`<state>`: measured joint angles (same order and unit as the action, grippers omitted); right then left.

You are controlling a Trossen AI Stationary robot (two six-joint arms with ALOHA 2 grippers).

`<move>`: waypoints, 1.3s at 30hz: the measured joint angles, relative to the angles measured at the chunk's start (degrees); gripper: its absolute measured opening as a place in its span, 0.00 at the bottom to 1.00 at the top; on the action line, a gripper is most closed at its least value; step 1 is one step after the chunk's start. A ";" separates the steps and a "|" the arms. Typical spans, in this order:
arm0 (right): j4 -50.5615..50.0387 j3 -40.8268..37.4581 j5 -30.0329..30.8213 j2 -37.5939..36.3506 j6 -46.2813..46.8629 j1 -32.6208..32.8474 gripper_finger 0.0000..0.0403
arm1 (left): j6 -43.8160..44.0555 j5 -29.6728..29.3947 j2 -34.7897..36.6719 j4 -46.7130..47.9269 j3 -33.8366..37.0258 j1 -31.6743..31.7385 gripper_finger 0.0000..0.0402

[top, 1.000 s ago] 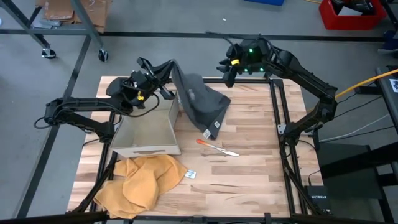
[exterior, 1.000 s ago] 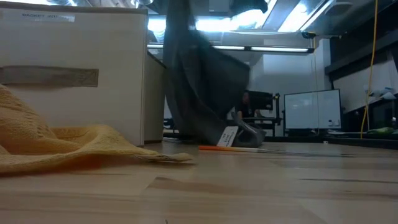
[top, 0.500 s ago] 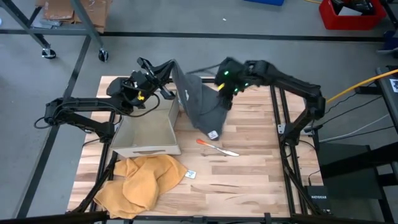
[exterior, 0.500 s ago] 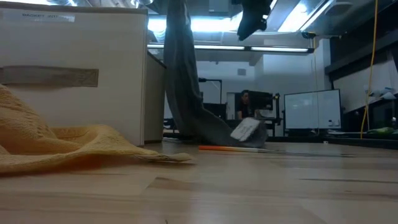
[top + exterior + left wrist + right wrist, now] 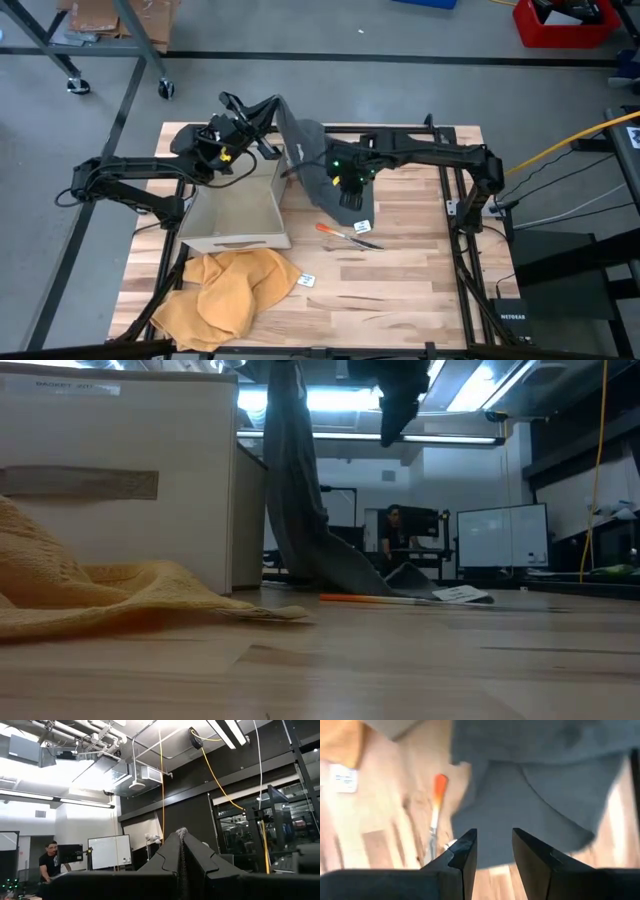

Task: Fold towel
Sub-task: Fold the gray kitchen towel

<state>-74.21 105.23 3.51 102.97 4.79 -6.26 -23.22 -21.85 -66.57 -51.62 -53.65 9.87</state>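
Overhead, a grey towel [image 5: 318, 160] is seen held up at one corner by the left tool [image 5: 272, 108], which is clamped on the cloth above the far edge of the desk [image 5: 400, 270]. The rest of the towel drapes down onto the wood beside a white open-topped box [image 5: 235, 205]; nothing can be made out inside the box. The right tool [image 5: 347, 186] is positioned over the towel's lower part, its fingers held apart. An orange-handled utensil [image 5: 343, 236] lies just beyond the towel's hem, and a yellow cloth [image 5: 225, 290] is heaped at the near-left corner, outside the box, with a small white tag [image 5: 306, 280] beside it.

From desk height, the towel [image 5: 300, 490] is shown hanging as a narrow column next to the white box [image 5: 120, 480], its lower end spread on the wood. The right tool [image 5: 397, 405] hangs above it, clear of the cloth. The yellow cloth [image 5: 110, 595] lies at the left.

On the left wrist, the tool's fingers [image 5: 165, 860] are seen pressed together on a thin edge of the towel [image 5: 182, 850]. A person [image 5: 50, 865] is visible in the room behind.

On the right wrist, the open fingers [image 5: 462, 855] are shown above the towel [image 5: 530, 805], with the utensil [image 5: 436, 807] beside it.
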 joint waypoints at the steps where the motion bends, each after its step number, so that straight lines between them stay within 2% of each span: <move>1: -1.18 0.00 1.80 -0.10 1.34 0.51 0.31 | -0.60 -0.02 0.21 0.01 0.00 0.02 0.00; 4: -2.62 0.00 6.35 -0.36 5.39 2.36 0.31 | -2.08 -0.02 0.71 -0.02 0.00 0.02 0.00; 9: -0.56 0.00 10.18 0.07 10.65 6.75 0.31 | -2.26 -0.02 1.99 -0.02 0.00 0.02 0.00; 16: 4.68 0.00 23.19 0.53 18.44 13.30 0.31 | -2.06 -0.02 3.79 -0.09 0.00 0.02 0.00; 19: 7.32 0.00 26.91 0.53 21.00 15.21 0.31 | -0.74 -0.02 4.13 -0.04 0.00 -0.02 0.00; 25: 12.22 0.07 28.00 1.28 23.92 17.35 0.31 | 0.82 -0.02 4.40 -0.09 0.00 -0.06 0.00; 32: 14.50 0.04 28.04 6.94 24.14 18.94 0.31 | 0.76 0.00 4.40 0.05 0.00 -0.07 0.00; 39: 14.45 -0.02 33.61 11.65 24.15 20.26 0.31 | 0.96 0.00 4.40 0.11 0.00 -0.07 0.00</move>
<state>-59.76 105.21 37.12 114.63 28.94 14.00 -22.26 -21.85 -62.17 -51.51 -53.65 9.80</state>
